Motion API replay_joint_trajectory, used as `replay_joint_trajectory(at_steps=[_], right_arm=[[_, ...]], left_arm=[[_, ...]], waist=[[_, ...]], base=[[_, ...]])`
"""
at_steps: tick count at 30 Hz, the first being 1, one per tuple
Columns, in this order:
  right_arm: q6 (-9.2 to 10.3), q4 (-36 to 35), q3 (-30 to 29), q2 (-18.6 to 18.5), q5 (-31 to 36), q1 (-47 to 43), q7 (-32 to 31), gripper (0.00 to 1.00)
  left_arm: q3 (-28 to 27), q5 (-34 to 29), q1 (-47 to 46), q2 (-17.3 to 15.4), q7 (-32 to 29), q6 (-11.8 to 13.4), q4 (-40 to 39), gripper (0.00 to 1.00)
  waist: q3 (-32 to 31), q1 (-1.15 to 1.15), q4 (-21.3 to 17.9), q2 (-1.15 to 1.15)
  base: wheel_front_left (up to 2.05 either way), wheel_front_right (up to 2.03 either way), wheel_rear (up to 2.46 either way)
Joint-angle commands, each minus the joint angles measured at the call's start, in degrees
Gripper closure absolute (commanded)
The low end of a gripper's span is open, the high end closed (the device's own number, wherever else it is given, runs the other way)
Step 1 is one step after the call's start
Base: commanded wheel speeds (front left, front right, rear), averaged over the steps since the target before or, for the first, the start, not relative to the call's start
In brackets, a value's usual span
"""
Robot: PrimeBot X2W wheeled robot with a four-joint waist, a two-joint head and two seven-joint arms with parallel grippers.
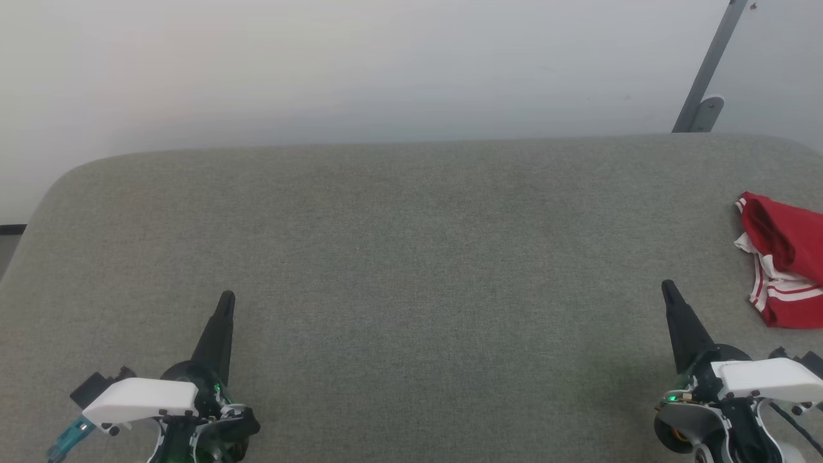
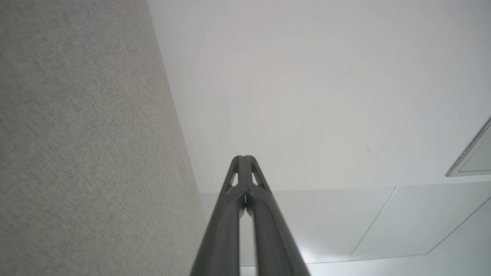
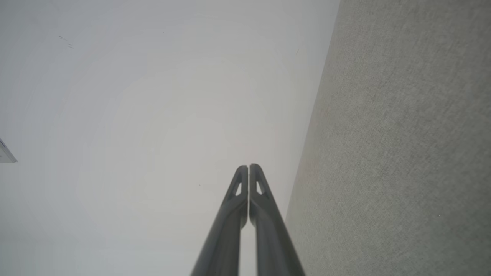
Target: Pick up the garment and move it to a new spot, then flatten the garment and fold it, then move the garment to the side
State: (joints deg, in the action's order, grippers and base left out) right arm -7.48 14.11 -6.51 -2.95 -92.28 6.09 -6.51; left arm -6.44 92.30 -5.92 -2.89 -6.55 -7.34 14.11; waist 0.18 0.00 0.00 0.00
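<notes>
Head view: the jersey lies folded at the bench's right edge, red with white striped trim, and the frame cuts part of it off. The left gripper sits over the front left of the bench with its fingers pressed together. The right gripper sits over the front right, also closed, near the jersey but apart from it. A grey strut leans on the wall behind the bench.

Left wrist view: the left gripper has its fingers together and is empty, with the bench alongside.

Right wrist view: the right gripper has its fingers together and is empty, beside the bench.
</notes>
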Motion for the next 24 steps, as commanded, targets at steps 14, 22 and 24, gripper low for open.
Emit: replay_joint_trajectory(at_steps=[14,22,24], right_arm=[[-0.02,-0.21,-0.06,0.21,-0.26,0.28,-0.16,1.0],[-0.02,-0.21,-0.07,0.21,-0.26,0.28,-0.15,1.0],[-0.02,-0.21,-0.07,0.21,-0.26,0.28,-0.15,1.0]], left_arm=[[-0.15,0.22,-0.67,0.18,-0.16,-0.27,-0.19,1.0],[-0.15,0.22,-0.67,0.18,-0.16,-0.27,-0.19,1.0],[-0.15,0.22,-0.67,0.18,-0.15,-0.27,-0.19,1.0]], waist=[[0.0,0.0,0.0,0.0],[0.0,0.0,0.0,0.0],[0.0,0.0,0.0,0.0]], base=[[0.0,0.0,0.0],[0.0,0.0,0.0],[0.0,0.0,0.0]])
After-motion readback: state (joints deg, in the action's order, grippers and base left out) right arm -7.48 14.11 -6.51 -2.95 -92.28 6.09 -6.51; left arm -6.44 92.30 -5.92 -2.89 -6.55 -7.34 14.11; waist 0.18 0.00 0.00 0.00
